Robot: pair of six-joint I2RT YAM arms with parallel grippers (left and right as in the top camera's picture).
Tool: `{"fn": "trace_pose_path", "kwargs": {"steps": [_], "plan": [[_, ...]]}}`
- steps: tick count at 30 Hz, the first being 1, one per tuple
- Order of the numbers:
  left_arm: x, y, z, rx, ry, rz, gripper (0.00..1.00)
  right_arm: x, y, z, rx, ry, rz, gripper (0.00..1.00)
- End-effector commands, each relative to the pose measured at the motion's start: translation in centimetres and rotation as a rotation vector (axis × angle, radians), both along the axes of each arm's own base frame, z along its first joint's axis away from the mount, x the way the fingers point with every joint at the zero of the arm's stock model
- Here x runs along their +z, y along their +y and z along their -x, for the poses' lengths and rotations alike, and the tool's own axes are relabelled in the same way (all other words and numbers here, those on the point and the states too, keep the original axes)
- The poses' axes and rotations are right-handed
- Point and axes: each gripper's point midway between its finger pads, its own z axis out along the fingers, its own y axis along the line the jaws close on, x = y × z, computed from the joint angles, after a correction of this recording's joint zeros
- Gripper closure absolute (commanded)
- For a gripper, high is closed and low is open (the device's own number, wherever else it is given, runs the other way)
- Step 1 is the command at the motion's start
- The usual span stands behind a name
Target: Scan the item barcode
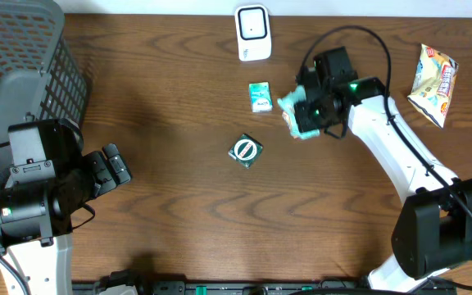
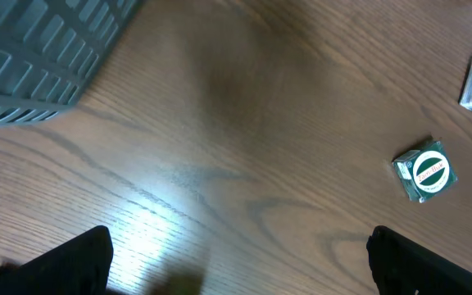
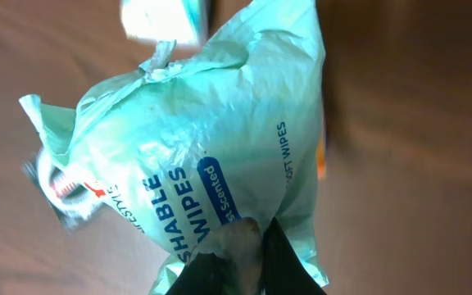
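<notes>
Right gripper (image 1: 304,113) clamped on wipes pack (image 3: 220,123), upper right of centre, near scanner (image 1: 252,33) at top centre. Left gripper (image 1: 115,166) wide open, lower left. Grasp looks done; scan not yet.

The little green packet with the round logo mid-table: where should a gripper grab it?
Probably from straight above, closing across two opposite straight edges of the green packet. It lies flat on the table, turned diamond-wise, so the wrist must rotate to match.
</notes>
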Motion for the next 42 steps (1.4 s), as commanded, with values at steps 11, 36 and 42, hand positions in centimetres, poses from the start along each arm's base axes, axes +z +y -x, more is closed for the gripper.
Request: {"fn": "trace_pose_path", "kwargs": {"steps": [11, 36, 42], "plan": [[-0.1, 0.4, 0.1, 0.021, 0.005, -0.009, 0.02, 8.7, 6.1, -11.3, 0.024, -0.284, -0.118, 0.99], [-0.1, 0.4, 0.1, 0.021, 0.005, -0.009, 0.02, 3.1, 10.8, -24.1, 0.027, -0.635, 0.088, 0.99], [-0.1, 0.4, 0.1, 0.021, 0.005, -0.009, 0.03, 4.6, 8.0, -24.5, -0.038, -0.645, 0.148, 0.99]]}}
